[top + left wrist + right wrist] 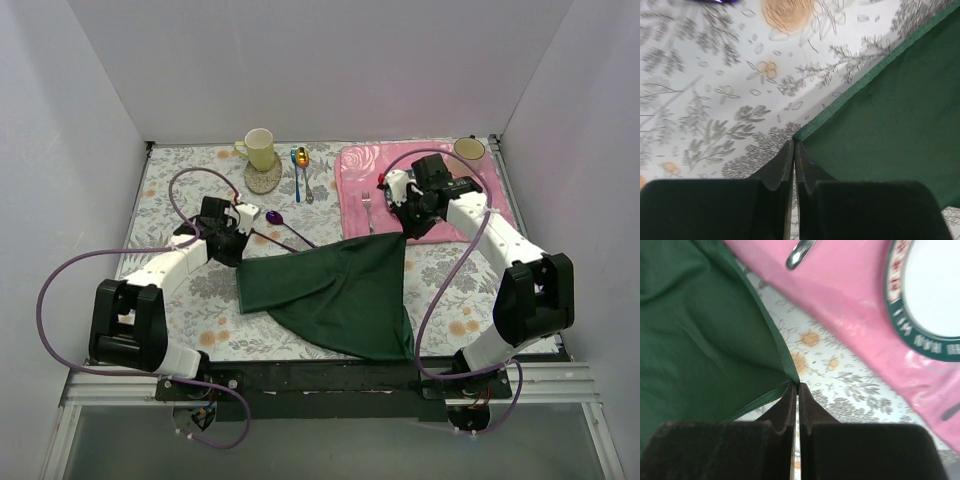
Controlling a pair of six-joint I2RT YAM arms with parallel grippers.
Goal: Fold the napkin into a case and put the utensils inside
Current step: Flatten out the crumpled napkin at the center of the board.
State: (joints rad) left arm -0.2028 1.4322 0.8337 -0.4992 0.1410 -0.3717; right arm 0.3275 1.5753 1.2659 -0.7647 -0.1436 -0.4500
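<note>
A table covered with a grey-and-orange floral tablecloth (190, 290) is seen from above, with two white robot arms bolted at its near edge

Nearest the arms, in the middle of the table, lies the napkin (340, 290), a dark green cloth. It is open and rumpled, not folded into a case. Its near point almost reaches the table's near edge, right of centre

The left gripper (794, 146) is at the napkin's left corner, low over the tablecloth. In its wrist view the two dark fingers are clenched together, and the tip of the green corner ends right between them

The right gripper (798, 387) is at the napkin's far right corner. Its fingers are also pressed together, grasping that corner, and the cloth rises in a taut ridge towards them, with creases running back down

Just beyond the napkin's far left edge lies a purple spoon (290, 228), with its bowl to the far left and its handle slanting towards the cloth. From above the handle's end seems to meet the cloth's far edge

Further back on the right is a pink rose-patterned placemat (350, 170). A silver fork (367, 207) lies on its left part. The right wrist view shows a white plate with a dark green lettered rim (900, 315) on the mat

At the far edge, left of centre, a pale yellow mug (260, 148) stands on a round coaster (263, 180). Just to its right a blue spoon (296, 172) and a gold spoon (304, 165) lie side by side. A small cup (470, 148) stands at the far right corner
</note>
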